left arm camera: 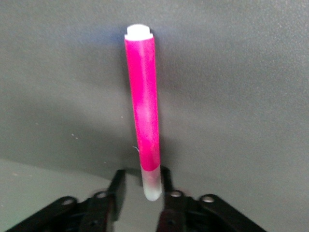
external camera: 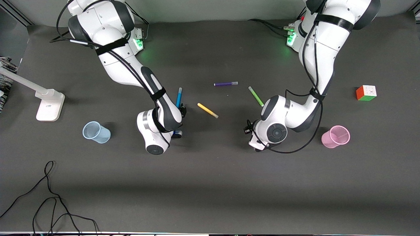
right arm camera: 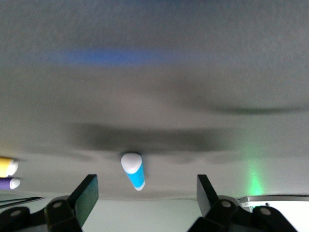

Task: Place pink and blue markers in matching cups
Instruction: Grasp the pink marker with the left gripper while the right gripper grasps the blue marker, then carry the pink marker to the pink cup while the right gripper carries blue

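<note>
Right gripper (right arm camera: 143,191), jaws spread wide, sits low over the blue marker (right arm camera: 133,170), which lies on the table between its fingers, ungrasped. Left gripper (left arm camera: 144,186) is clamped on the pink marker (left arm camera: 145,116) at its pale cap end, near the pink cup (external camera: 335,136). Blue cup (external camera: 95,132) stands toward the right arm's end.

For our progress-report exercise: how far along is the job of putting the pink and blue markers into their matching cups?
Done: nothing yet; the blue cup and pink cup hold no marker. In hand: the right tool is open around the blue marker; the left tool is at the pink marker's capped end. Left: lifting both and dropping each into its matching cup.
</note>
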Motion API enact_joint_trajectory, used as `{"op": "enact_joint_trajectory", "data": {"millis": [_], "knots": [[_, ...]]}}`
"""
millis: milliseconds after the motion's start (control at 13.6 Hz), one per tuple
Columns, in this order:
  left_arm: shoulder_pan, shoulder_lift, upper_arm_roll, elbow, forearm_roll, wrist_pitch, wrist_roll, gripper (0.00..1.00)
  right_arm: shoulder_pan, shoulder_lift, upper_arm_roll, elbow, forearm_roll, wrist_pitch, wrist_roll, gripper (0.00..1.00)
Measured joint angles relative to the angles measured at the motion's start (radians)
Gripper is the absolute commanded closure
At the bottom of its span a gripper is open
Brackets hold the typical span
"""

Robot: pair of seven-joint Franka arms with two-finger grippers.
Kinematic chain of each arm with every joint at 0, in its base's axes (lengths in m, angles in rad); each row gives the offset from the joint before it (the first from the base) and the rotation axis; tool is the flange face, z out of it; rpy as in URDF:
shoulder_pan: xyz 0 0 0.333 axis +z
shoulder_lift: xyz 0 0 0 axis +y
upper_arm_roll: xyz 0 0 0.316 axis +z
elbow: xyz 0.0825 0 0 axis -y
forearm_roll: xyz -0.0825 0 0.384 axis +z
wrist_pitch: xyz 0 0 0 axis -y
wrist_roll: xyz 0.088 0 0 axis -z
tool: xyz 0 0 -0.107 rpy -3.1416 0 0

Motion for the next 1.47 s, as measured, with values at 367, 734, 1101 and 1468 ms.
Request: {"op": "enact_joint_trajectory", "data": {"millis": [367, 734, 1101, 1468], "knots": [[0.035, -0.021, 0.011, 0.083, -0.027, -0.121, -0.012, 1.0, 0.0, 0.016, 0.0, 0.011, 0.0, 0.0, 0.036, 0.69], [0.204, -0.089, 0.018, 0.407, -0.026, -0.721, 0.013, 1.0, 0.0, 0.016, 0.0, 0.028, 0.002, 0.0, 0.083, 1.0], [0.441, -0.078, 0.027, 0.495, -0.031, -0.968, 0.28, 1.0, -0.007, 0.013, -0.016, 0.069, 0.003, 0.001, 0.127, 1.0], [0.726, 0.026, 0.028, 0.423, -0.222, -0.971, 0.43, 1.0, -0.033, -0.102, -0.165, 0.155, 0.022, -0.001, 0.185, 1.0]]}}
